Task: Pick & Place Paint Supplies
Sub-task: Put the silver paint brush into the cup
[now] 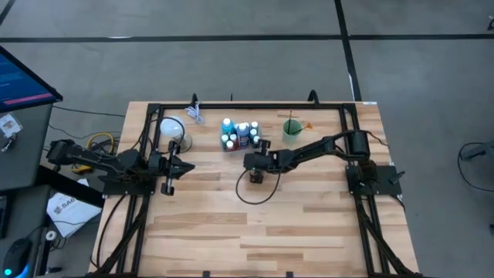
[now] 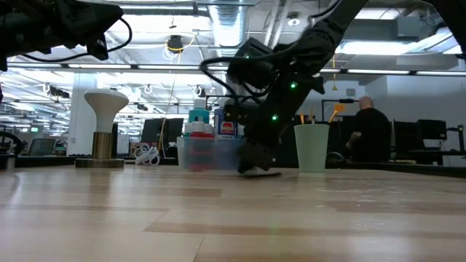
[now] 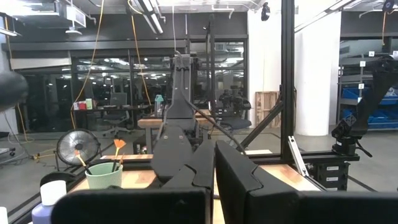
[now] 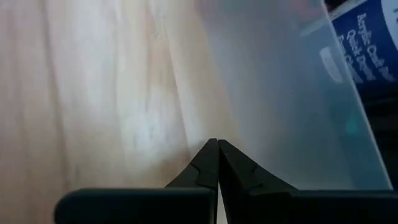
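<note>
A clear tray [image 1: 240, 136] at the table's far middle holds several white-capped paint bottles [image 2: 198, 125]. To its right stands a green cup [image 1: 292, 130] with brushes in it, one of them orange-tipped [image 3: 118, 146]. My right gripper [image 1: 251, 166] is shut and slants down to the table top just in front of the tray's near wall [image 4: 292, 93]; a blue-labelled bottle [image 4: 367, 37] shows behind that wall. Nothing is between its fingers. My left gripper [image 1: 187, 164] waits shut at the table's left, raised off the wood. My right gripper's shut fingertips [image 2: 258, 169] are down at the wooden table top beside the tray, coming in on a slant from above and from the table's right. I cannot tell whether they touch the wood or the tray.
A white lamp-like stand [image 1: 171, 128] sits at the far left of the table. A black cable [image 1: 258, 191] loops over the wood below my right gripper. A dark frame [image 1: 231, 105] runs around the table's far and side edges. A person [image 2: 368, 127] sits in the room behind.
</note>
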Motion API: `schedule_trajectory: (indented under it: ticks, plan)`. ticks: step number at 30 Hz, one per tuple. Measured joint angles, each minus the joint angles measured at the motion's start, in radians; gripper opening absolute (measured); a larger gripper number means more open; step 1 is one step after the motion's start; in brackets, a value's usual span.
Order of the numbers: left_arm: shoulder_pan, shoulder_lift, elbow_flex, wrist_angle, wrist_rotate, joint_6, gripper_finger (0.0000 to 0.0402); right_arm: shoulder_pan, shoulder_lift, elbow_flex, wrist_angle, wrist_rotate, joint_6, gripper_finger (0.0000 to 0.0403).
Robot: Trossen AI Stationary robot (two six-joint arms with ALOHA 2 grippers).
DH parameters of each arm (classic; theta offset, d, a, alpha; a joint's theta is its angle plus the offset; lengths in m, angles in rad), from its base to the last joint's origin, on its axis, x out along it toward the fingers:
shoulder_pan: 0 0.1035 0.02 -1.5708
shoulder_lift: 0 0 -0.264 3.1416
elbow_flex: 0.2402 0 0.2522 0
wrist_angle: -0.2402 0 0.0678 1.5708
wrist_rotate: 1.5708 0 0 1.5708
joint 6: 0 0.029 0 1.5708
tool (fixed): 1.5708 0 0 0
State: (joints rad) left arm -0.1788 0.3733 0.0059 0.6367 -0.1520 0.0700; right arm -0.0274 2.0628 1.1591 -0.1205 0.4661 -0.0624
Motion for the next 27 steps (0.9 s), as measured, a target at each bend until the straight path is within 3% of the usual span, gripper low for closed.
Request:
schedule_trajectory:
  ticks: [8, 12, 15, 20, 23, 27]
  plan:
    - [0.0, 0.002, 0.0, 0.002, 0.0, 0.0, 0.0002, 0.085, -0.045, -0.005, -0.142, -0.006, 0.071, 0.0]
    - [0.0, 0.007, 0.0, 0.0, 0.0, 0.0, 0.0002, 0.124, -0.145, -0.011, -0.279, -0.071, 0.156, 0.0]
    - [0.0, 0.013, 0.0, 0.002, 0.0, 0.0, 0.0002, 0.153, -0.268, -0.008, -0.437, -0.095, 0.372, 0.0]
    - [0.0, 0.016, 0.0, 0.0, 0.0, 0.0, 0.0002, 0.197, -0.415, -0.007, -0.801, -0.082, 0.894, 0.001]
    - [0.0, 0.015, 0.0, 0.001, 0.0, 0.0, 0.0002, 0.231, -0.451, -0.012, -1.051, -0.085, 1.083, 0.0034]
    - [0.0, 0.015, 0.0, 0.001, 0.0, 0.0, 0.0002, 0.279, -0.504, -0.071, -1.207, -0.143, 1.333, 0.0081]
